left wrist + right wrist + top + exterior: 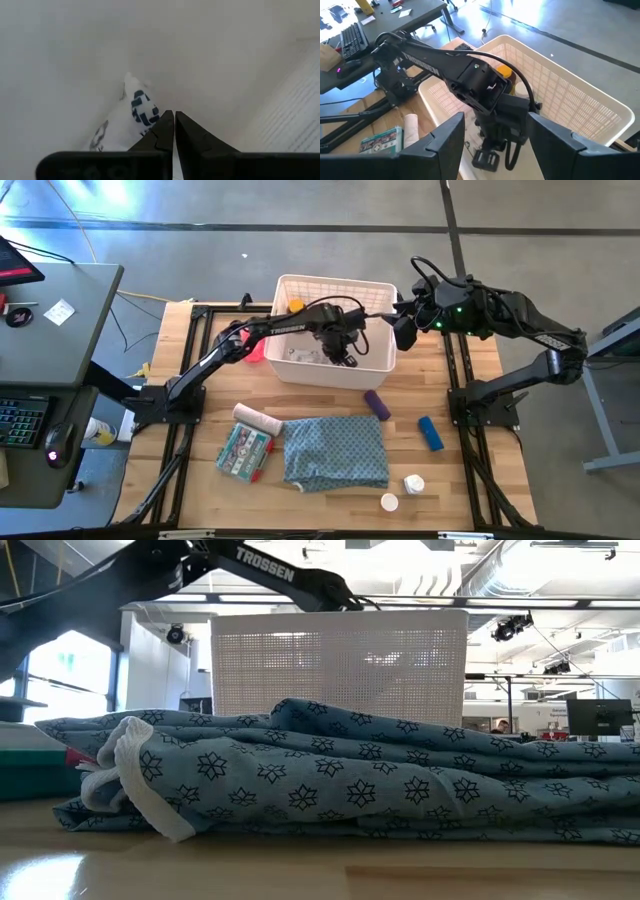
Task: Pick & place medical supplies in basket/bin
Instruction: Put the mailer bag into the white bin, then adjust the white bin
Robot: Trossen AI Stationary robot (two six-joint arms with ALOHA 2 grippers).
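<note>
The white latticed basket (335, 281) stands at the table's far middle; it also fills the low view behind the cloth (340, 660). My left gripper (340, 352) reaches down inside it, shut on a white packet with dark blue print (142, 107). An amber bottle with a yellow cap (295, 305) lies in the basket's far left corner. My right gripper (495, 145) hovers open above the basket's right rim, with nothing between its fingers. On the table lie a purple tube (376, 402), a blue tube (430, 432), two white bottles (413, 483), a bandage roll (257, 418) and a printed pack (245, 452). My left gripper has the packet by one end (151, 127), right beside its fingertips; the finger (162, 132) hides the exact place of contact. The fingers point steeply down into the basket. The packet sticks out sideways from the fingertips, over the basket's white floor.
A blue-grey patterned cloth (335, 450) lies folded in the table's near middle and blocks most of the low view (340, 780). A pink-red item (255, 350) sits left of the basket under the left arm. A desk with a keyboard (20, 425) stands to the left.
</note>
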